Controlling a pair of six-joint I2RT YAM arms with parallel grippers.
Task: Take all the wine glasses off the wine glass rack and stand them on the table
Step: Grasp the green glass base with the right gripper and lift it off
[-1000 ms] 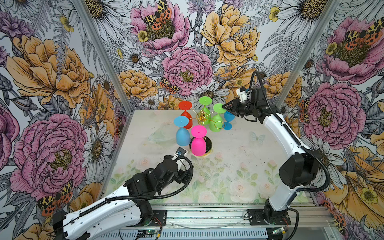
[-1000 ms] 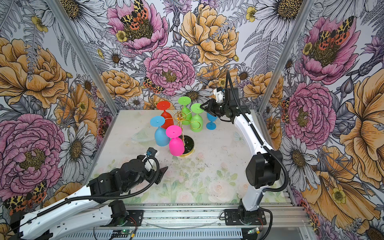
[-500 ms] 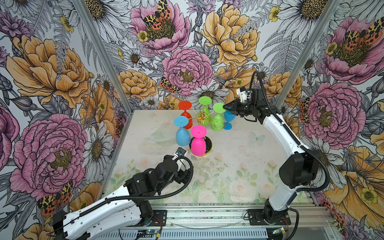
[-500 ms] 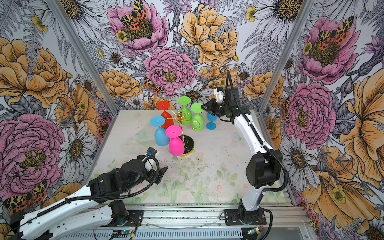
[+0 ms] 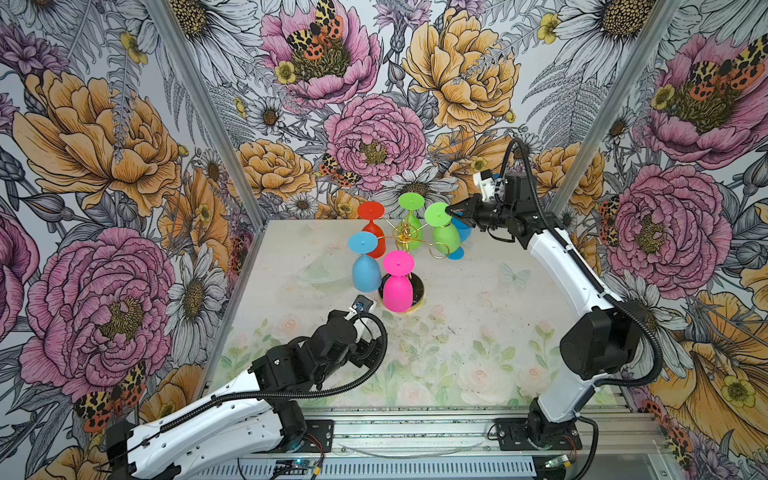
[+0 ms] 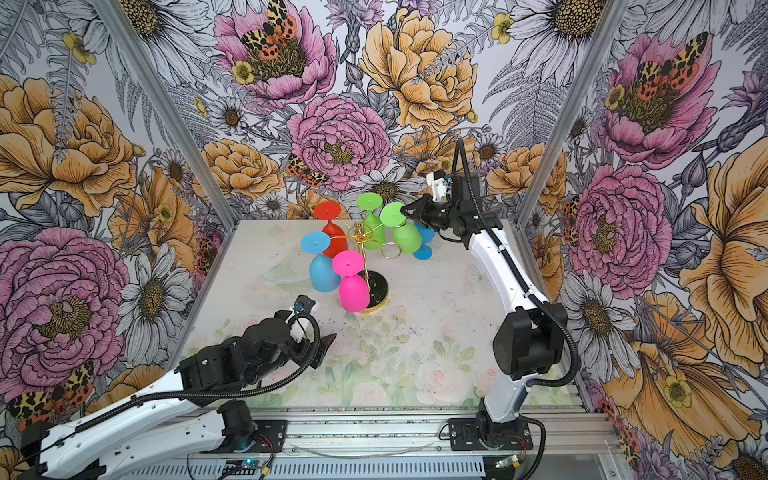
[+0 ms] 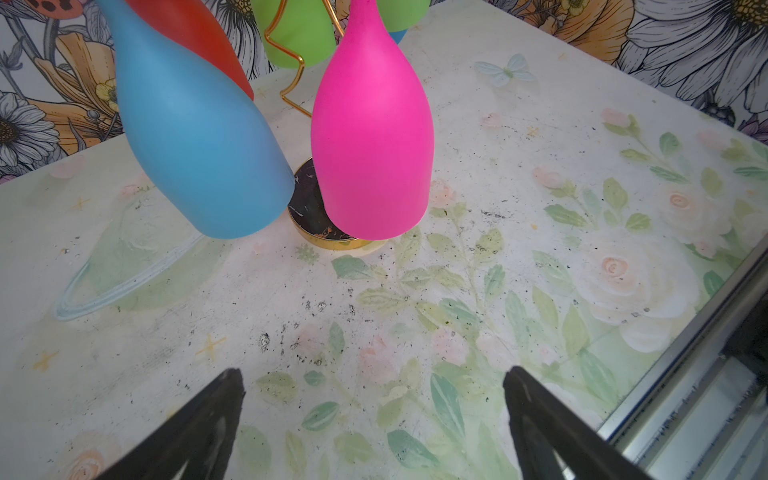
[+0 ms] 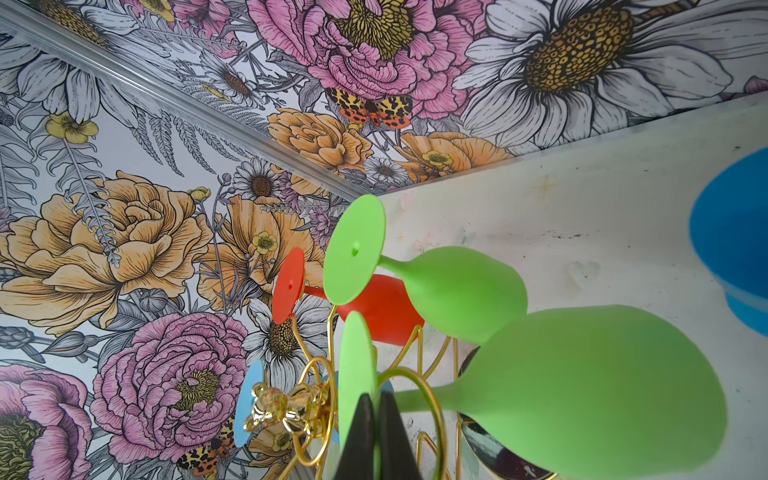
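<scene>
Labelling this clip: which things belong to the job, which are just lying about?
Job: wine glass rack; held green glass, in right pincer.
Idle: pink glass; red glass; pale blue glass; other green glass; dark blue glass; left pincer, open.

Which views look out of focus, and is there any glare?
Right wrist view: the near green glass and the blue glass at the edge are soft, the wallpaper sharp. Left wrist view: pink glass crisp, no glare. Both top views: evenly lit, sharp.
</scene>
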